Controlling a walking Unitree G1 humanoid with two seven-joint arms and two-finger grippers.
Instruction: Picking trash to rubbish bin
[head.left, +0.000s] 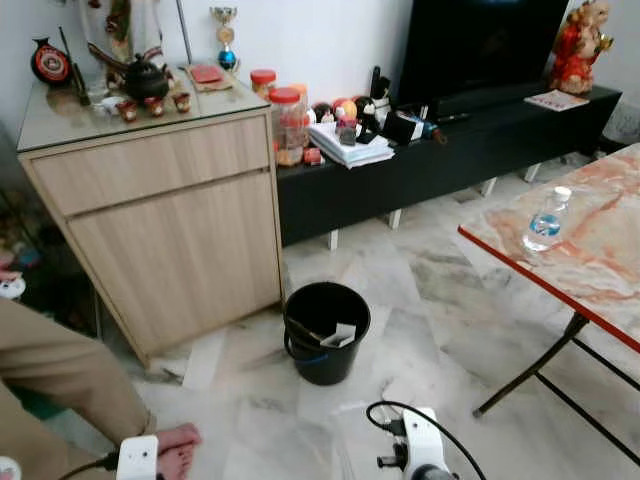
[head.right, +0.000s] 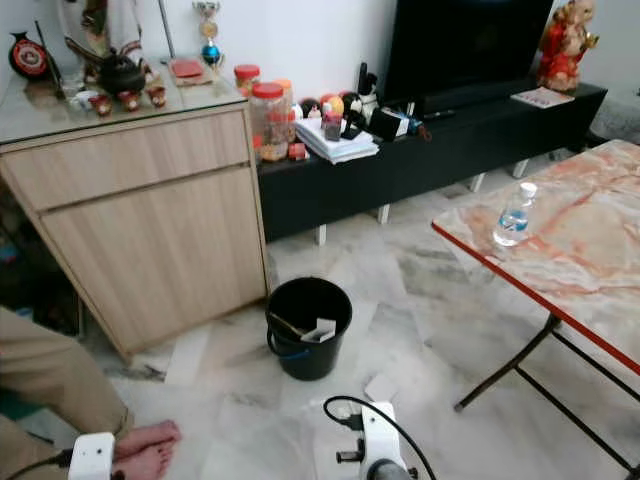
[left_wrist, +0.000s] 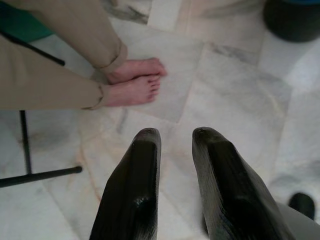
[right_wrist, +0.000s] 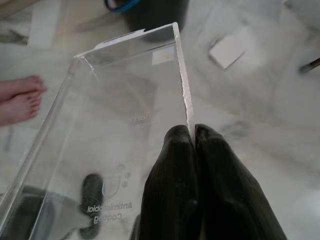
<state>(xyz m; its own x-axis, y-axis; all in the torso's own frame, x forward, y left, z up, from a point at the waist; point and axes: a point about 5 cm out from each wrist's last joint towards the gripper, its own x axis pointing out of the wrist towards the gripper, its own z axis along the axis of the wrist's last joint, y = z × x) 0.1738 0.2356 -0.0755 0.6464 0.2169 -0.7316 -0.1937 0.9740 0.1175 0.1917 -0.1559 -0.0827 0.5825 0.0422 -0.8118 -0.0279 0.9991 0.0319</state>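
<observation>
Left and right eye views: from the robot's head, facing forward and down over the marble floor (head.left: 420, 290), sharing the black bin (head.left: 326, 331), wooden cabinet (head.left: 160, 215) and table (head.left: 590, 250). Wrist views: close, facing down along each gripper's fingers at the floor, both catching a person's bare feet (left_wrist: 132, 82).

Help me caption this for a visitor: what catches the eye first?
The black bin stands on the marble floor beside the wooden cabinet, scraps already inside. The right gripper pinches the wall of a clear plastic box. A seated person's bare feet rest near the open left gripper.
</observation>
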